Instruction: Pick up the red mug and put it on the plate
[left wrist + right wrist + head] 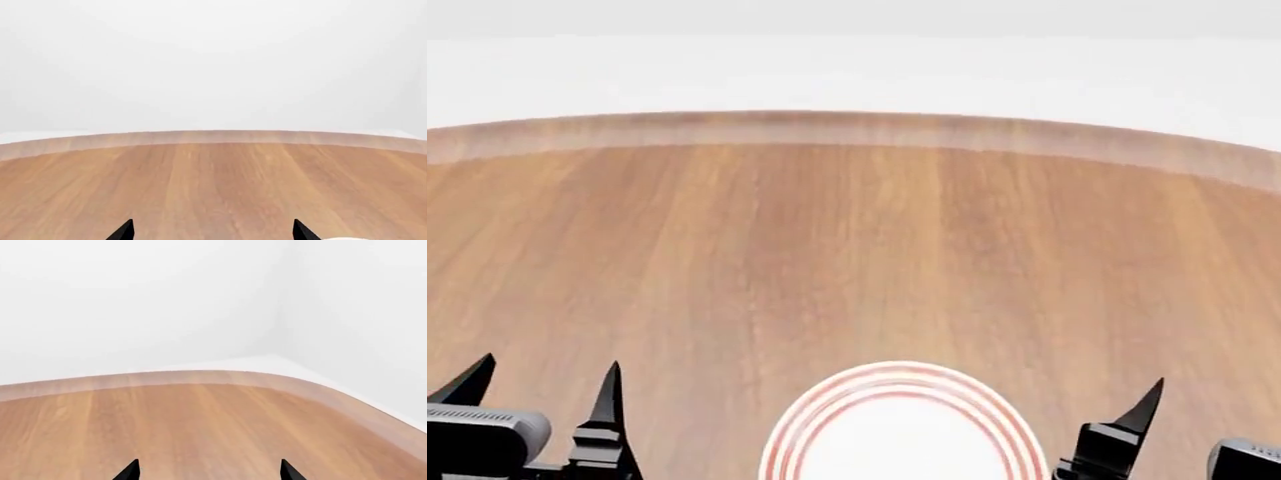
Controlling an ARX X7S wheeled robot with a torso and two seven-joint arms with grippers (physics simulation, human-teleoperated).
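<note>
The plate (897,430), round and white with red rings at its rim, lies on the wooden table at the near edge of the head view, cut off by the frame's bottom. The red mug is out of view in every frame. My left gripper (545,385) is open and empty to the left of the plate; its black fingertips stand wide apart in the left wrist view (212,231). My right gripper (1194,415) is to the right of the plate; its fingertips stand wide apart over bare wood in the right wrist view (208,471), holding nothing.
The round wooden table (854,250) stretches ahead to a curved far edge (854,128) with a white wall behind. A sliver of white rim (347,238) shows beside the left gripper's fingertip in the left wrist view.
</note>
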